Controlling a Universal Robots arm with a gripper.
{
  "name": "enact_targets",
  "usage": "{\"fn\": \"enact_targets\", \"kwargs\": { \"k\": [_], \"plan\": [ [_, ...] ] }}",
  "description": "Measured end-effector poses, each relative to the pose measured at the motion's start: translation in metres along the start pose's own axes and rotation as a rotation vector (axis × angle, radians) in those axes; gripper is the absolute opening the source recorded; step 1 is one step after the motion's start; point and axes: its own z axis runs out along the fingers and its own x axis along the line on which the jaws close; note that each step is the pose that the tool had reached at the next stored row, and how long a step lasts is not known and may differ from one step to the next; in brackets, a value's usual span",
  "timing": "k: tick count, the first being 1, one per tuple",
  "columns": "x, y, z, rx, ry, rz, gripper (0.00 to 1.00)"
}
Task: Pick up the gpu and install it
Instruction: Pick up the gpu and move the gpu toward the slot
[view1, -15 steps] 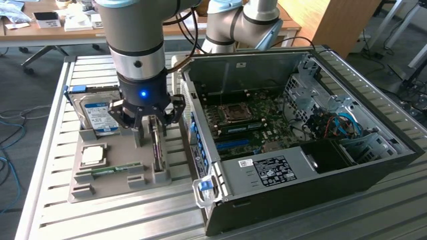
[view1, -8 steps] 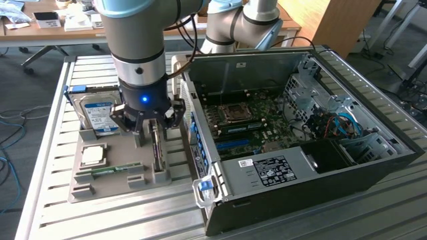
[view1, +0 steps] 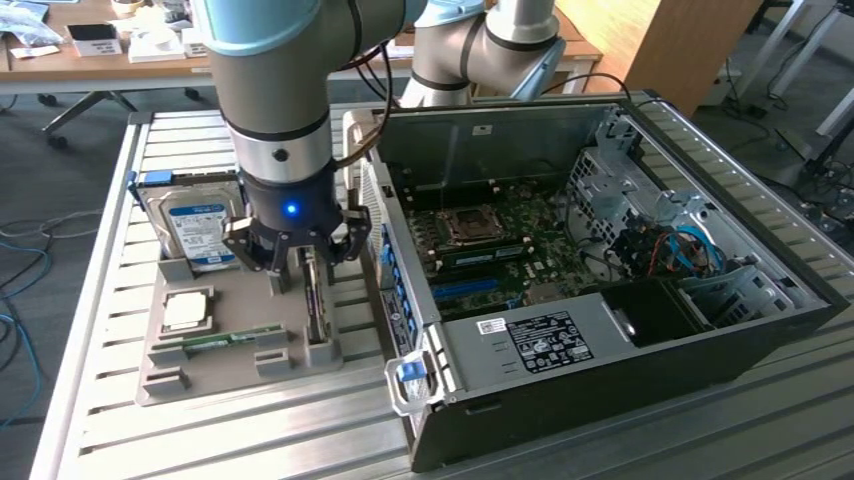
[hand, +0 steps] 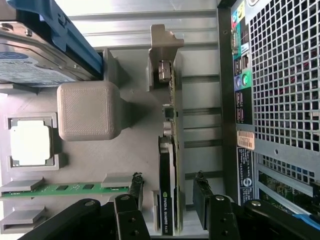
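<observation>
The gpu (hand: 169, 165) stands on its long edge in a slot of the grey holder tray (hand: 135, 150), with its black face to one side and a metal bracket at its far end. In the exterior view the gpu (view1: 315, 312) shows as a thin upright card just below my gripper (view1: 304, 262). My gripper (hand: 167, 196) is open and straddles the card. One fingertip (hand: 136, 187) and the other fingertip (hand: 201, 192) each stand a small gap away from it. Nothing is held.
The same tray holds a blue-labelled hard drive (view1: 198, 230), a CPU (view1: 187, 310) and a green RAM stick (view1: 227, 340). The open computer case (view1: 747, 300) lies at the exterior view's right with its motherboard (view1: 494, 250) exposed. Its rear grille (hand: 280, 90) is close beside the tray.
</observation>
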Motion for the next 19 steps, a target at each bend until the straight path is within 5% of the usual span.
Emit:
{"fn": "enact_targets", "kwargs": {
  "k": [19],
  "plan": [
    [0.0005,0.003,0.0103,0.0,0.0,0.0,0.53]
  ]
}}
